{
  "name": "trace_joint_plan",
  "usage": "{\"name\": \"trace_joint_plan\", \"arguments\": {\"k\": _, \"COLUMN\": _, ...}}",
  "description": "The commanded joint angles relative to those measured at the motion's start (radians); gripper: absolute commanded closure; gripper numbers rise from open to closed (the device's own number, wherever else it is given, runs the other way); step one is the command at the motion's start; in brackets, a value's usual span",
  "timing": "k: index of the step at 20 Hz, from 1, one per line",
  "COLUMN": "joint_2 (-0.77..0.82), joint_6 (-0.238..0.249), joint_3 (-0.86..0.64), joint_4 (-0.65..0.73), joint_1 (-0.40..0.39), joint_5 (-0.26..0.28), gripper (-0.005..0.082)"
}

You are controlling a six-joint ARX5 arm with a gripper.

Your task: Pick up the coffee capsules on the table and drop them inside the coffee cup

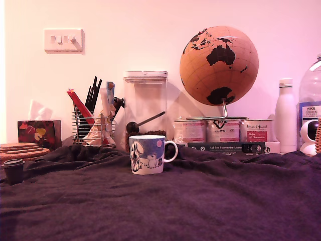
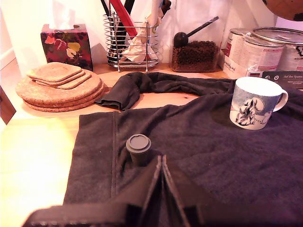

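While the gripper (image 2: 161, 163) is seen with fingers pressed together and nothing between them, one dark coffee capsule (image 2: 138, 148) is found upright on the table (image 2: 213, 161) cloth just ahead of it. The coffee cup (image 2: 255, 102) is placed well apart, handle toward the tins (image 2: 258, 49).

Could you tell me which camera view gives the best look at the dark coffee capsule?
The wrist view: the dark capsule stands upright on the cloth just beyond the shut gripper, its flat rimmed top plainly visible. The exterior view shows the capsule only small, side-on, at that view's far left edge.
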Motion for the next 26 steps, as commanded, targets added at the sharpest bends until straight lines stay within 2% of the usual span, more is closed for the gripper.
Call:
{"name": "trace_joint_plan", "arguments": {"k": 1, "joint_2": -0.01, "joint_6": -0.003, "joint_3": -0.009, "joint_4": -0.043, "joint_1": -0.002, "joint_5": 0.009, "gripper": 0.0793}}
{"name": "trace_joint_plan", "arguments": {"k": 8, "joint_2": -0.01, "joint_6": -0.003, "joint_3": -0.009, "joint_4": -0.011, "joint_1": -0.002, "joint_5": 0.009, "gripper": 0.0793}}
{"name": "trace_joint_plan", "arguments": {"k": 10, "joint_2": -0.01, "joint_6": -0.01, "joint_3": -0.009, "joint_4": 0.001, "joint_1": -0.002, "joint_5": 0.01, "gripper": 0.0793}}
{"name": "trace_joint_plan", "arguments": {"k": 11, "joint_2": -0.01, "joint_6": -0.04, "joint_3": -0.009, "joint_4": 0.009, "joint_1": -0.002, "joint_5": 0.01, "gripper": 0.0793}}
{"name": "trace_joint_plan", "arguments": {"k": 19, "joint_2": -0.002, "joint_6": -0.052, "joint_3": -0.009, "joint_4": 0.056, "joint_1": -0.002, "joint_5": 0.016, "gripper": 0.0751}}
{"name": "trace_joint_plan", "arguments": {"k": 20, "joint_2": 0.004, "joint_6": -0.053, "joint_3": -0.009, "joint_4": 0.058, "joint_1": -0.002, "joint_5": 0.004, "gripper": 0.0682}}
{"name": "trace_joint_plan", "arguments": {"k": 21, "joint_2": 0.013, "joint_6": -0.056, "joint_3": -0.009, "joint_4": 0.067, "joint_1": -0.002, "joint_5": 0.0, "gripper": 0.0537}}
{"name": "trace_joint_plan", "arguments": {"k": 23, "joint_2": 0.035, "joint_6": -0.074, "joint_3": -0.009, "joint_4": 0.112, "joint_1": -0.002, "joint_5": -0.01, "gripper": 0.0191}}
{"name": "trace_joint_plan", "arguments": {"k": 24, "joint_2": 0.048, "joint_6": -0.074, "joint_3": -0.009, "joint_4": 0.124, "joint_1": -0.002, "joint_5": -0.011, "gripper": 0.0082}}
{"name": "trace_joint_plan", "arguments": {"k": 25, "joint_2": 0.063, "joint_6": -0.065, "joint_3": -0.009, "joint_4": 0.13, "joint_1": -0.001, "joint_5": -0.011, "gripper": 0.0032}}
{"name": "trace_joint_plan", "arguments": {"k": 26, "joint_2": 0.078, "joint_6": -0.055, "joint_3": -0.009, "joint_4": 0.134, "joint_1": 0.0, "joint_5": -0.016, "gripper": 0.0029}}
